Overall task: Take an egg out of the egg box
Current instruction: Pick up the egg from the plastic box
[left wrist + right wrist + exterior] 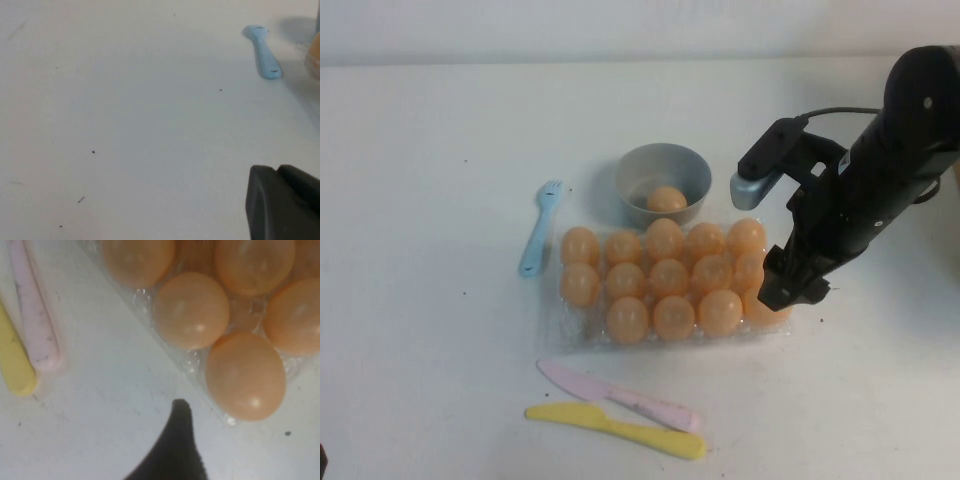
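Observation:
The clear plastic egg box (pixel 570 332) lies mid-table and holds several pale orange eggs; its front left cup looks empty. My right gripper (pixel 792 290) hangs over the box's right front corner, just above the corner egg (pixel 760 308), and holds nothing. In the right wrist view one dark finger (pixel 181 440) shows over bare table beside that egg (pixel 246 376) and the box's edge (pixel 190 362); no second finger shows beside it. My left gripper (pixel 277 172) is out of the high view, parked over bare table at the left with its tips together.
A grey bowl (pixel 632 170) behind the box holds one egg (pixel 666 199). A blue fork (pixel 540 228) lies left of the box and also shows in the left wrist view (pixel 262 50). A pink knife (pixel 620 396) and a yellow knife (pixel 620 428) lie in front.

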